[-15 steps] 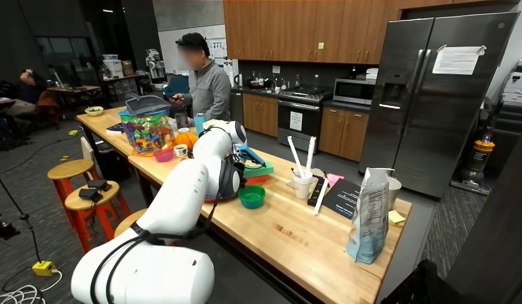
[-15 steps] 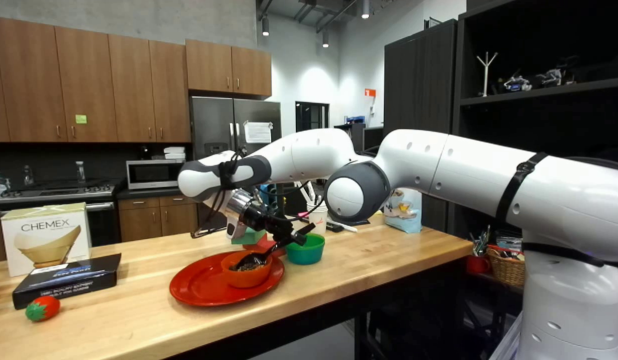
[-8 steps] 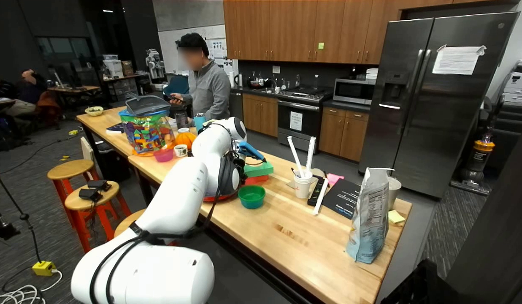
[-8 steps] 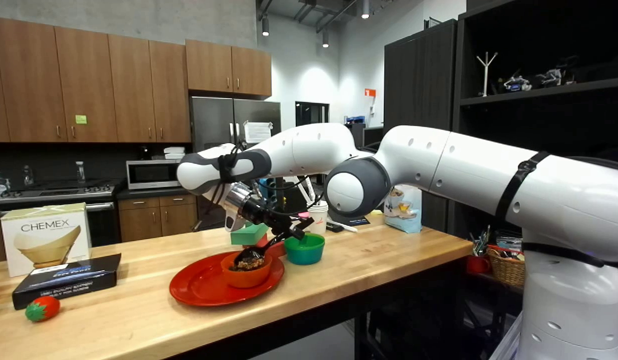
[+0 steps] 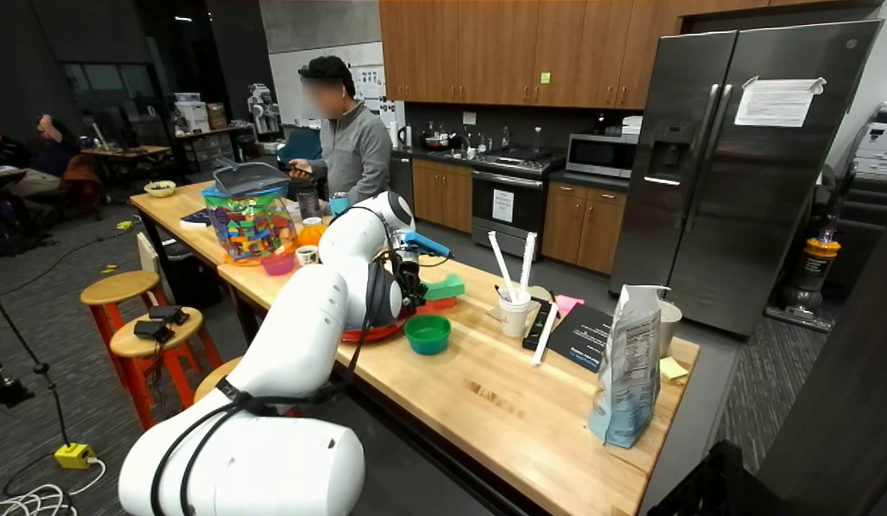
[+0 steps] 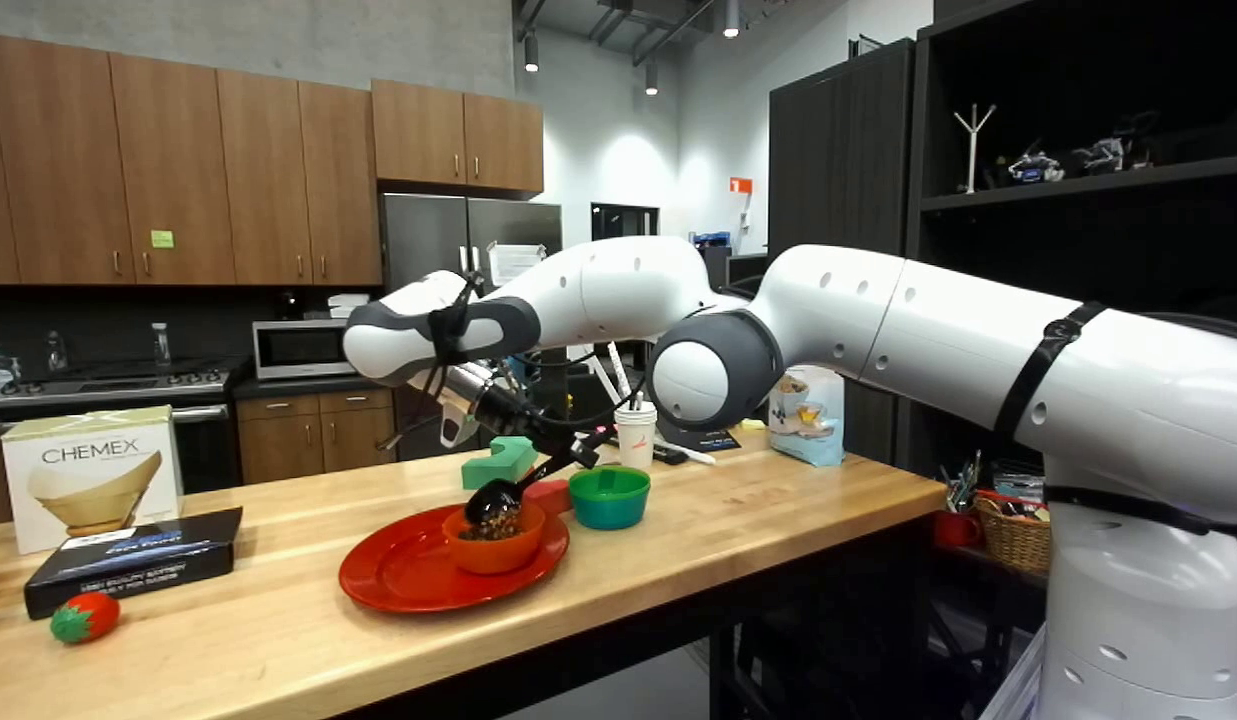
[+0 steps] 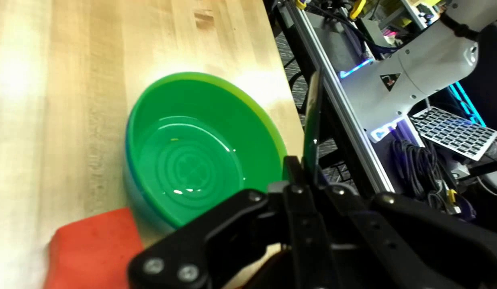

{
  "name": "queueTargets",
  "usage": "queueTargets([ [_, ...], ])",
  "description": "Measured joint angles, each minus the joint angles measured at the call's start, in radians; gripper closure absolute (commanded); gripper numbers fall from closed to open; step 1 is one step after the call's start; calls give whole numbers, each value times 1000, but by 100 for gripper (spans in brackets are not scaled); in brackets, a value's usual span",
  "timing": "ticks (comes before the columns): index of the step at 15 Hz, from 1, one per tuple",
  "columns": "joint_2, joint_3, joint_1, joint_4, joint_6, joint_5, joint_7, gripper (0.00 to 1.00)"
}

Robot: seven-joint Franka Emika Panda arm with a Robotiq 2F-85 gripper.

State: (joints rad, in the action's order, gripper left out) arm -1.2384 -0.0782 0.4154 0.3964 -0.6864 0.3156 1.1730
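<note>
My gripper (image 6: 585, 452) is shut on the handle of a black spoon (image 6: 493, 498); the handle's end stands up between the fingers in the wrist view (image 7: 312, 128). The spoon's head is tilted at the top of an orange bowl (image 6: 498, 552), with brown granola-like bits (image 6: 498, 525) at it. I cannot tell whether the spoon touches the bowl. The orange bowl stands on a red plate (image 6: 393, 575). A green bowl (image 6: 610, 498) stands close beside the gripper; in the wrist view it is empty (image 7: 192, 160). The spoon's head is hidden in the wrist view.
A green block (image 6: 500, 463) and a red block (image 6: 548, 497) lie behind the plate. A white cup with straws (image 5: 515, 315) and a food bag (image 5: 626, 373) stand further along the table. A Chemex box (image 6: 93, 470), black box (image 6: 138, 560) and toy strawberry (image 6: 86, 617) are opposite.
My gripper has risen slightly and drawn back from the green bowl. The spoon's head has come up from deep in the orange bowl to its top, with brown bits at it.
</note>
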Motion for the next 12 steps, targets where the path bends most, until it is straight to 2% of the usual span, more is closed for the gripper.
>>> queueTargets([
  [7, 11, -47, 79, -17, -179, 184, 71, 99],
  [12, 17, -75, 127, -24, -290, 229, 87, 99],
])
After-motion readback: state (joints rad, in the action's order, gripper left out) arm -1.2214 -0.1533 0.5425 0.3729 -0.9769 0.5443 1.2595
